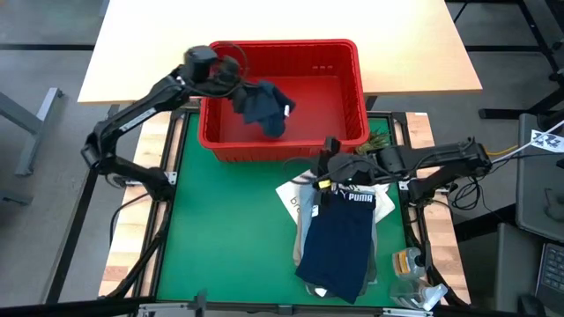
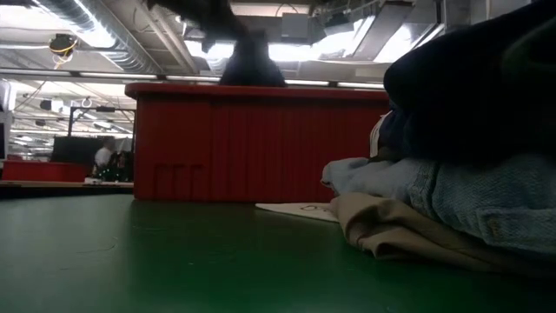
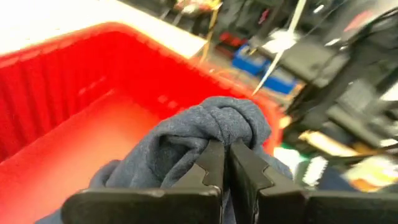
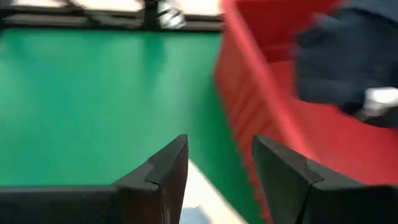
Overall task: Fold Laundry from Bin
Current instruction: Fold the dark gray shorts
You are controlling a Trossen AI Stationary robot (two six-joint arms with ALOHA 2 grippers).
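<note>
A dark blue garment is held up over the red bin by the left gripper, w/ the fingers pinched together on a bunched fold of the cloth. The garment is seen hanging inside the bin's walls, above its red floor; a small white tag is visible at its edge. In the low view the same dark shape is seen dangling above the bin's rim.

The right gripper is moving just in front of the bin's near wall, at the top of the folded stack, jaws apart & nothing between them. Green mat and the bin's outer wall are seen past its fingers.

On the mat, right of centre, a pile is laid out: navy shorts w/ white-lettered waistband on top, a light blue shirt under them, a beige garment lowest. A white printed bag is tucked under the pile's left side, touching it. Pile & bin are near each other but apart.

People are made out faintly in the room behind, left of the bin in the low view.
</note>
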